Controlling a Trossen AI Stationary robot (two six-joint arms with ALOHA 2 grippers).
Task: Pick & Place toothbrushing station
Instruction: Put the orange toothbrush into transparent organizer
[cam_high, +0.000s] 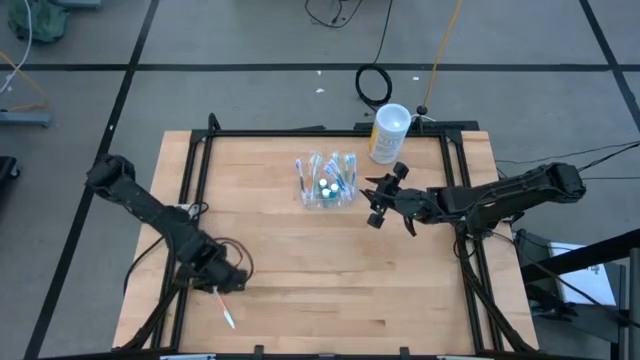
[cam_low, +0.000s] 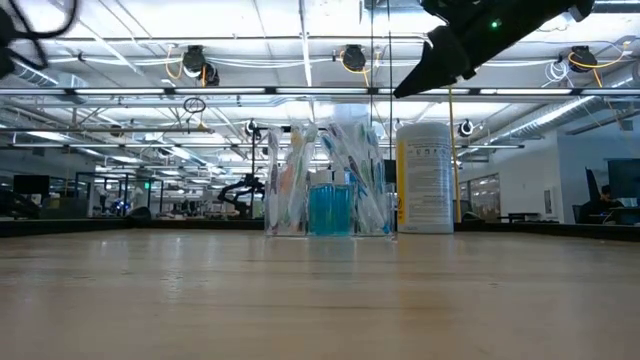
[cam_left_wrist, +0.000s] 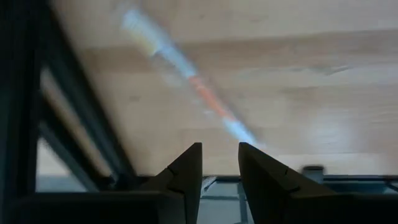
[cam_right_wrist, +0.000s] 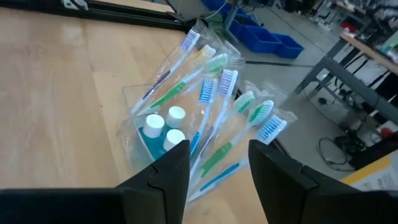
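Observation:
The toothbrushing station (cam_high: 327, 185) is a clear holder standing on the far middle of the table (cam_high: 300, 260). It holds several wrapped toothbrushes (cam_right_wrist: 214, 93) and white-capped teal tubes (cam_right_wrist: 165, 127), and it also shows in the low view (cam_low: 330, 190). My right gripper (cam_high: 385, 200) hovers open just right of it, above the table, and in its wrist view (cam_right_wrist: 219, 155) nothing lies between the fingers. My left gripper (cam_high: 222, 288) is at the near left, part open above one toothbrush (cam_high: 227, 313), which is seen blurred in its wrist view (cam_left_wrist: 199, 87). My left gripper (cam_left_wrist: 221, 149) has nothing between the fingertips. The gripper slants down toward the table's near edge. The brush lies ahead of the fingers, slanted across their view, on the wood.
A tall white canister (cam_high: 388, 132) with a yellow label stands at the far edge, right of the station (cam_low: 424, 178). Black frame rails (cam_high: 320, 132) run around the table, and one passes close to my left gripper (cam_left_wrist: 74, 112). Bare wood lies in the near middle.

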